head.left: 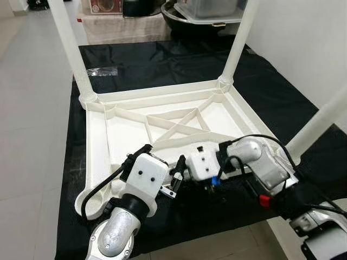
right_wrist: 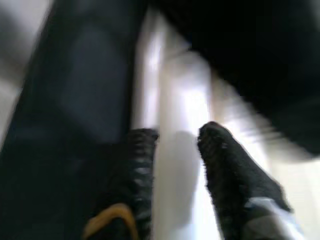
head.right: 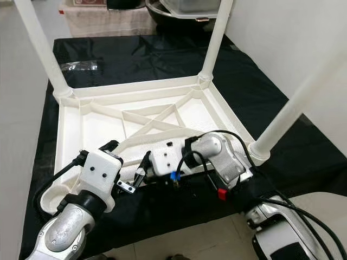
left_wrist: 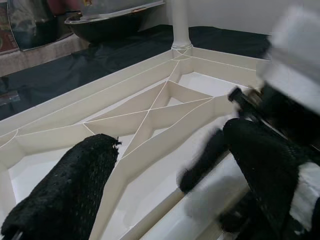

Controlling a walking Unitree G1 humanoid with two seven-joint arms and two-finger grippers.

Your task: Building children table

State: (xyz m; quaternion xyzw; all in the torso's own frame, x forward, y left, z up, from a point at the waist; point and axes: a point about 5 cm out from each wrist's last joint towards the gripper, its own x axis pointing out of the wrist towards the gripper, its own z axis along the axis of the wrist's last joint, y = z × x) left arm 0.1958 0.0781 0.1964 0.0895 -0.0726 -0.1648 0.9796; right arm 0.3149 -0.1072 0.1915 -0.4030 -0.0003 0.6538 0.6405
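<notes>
Left eye view: both grippers, left (head.left: 176,184) and right (head.left: 178,169), seemingly open, meet at the upturned white table's (head.left: 97,157) near rim.

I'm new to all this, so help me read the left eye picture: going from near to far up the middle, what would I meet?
Grippers at the near rim → upturned white tabletop with crossed ribs → black sheet → dark basin holding a clear box.

Home interior, pale tiled floor (head.left: 32,108), white wall (head.left: 303,38), storage tub (head.left: 209,11)

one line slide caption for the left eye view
Both tools meet at the near rim of an upturned white children's table on a black sheet.
</notes>
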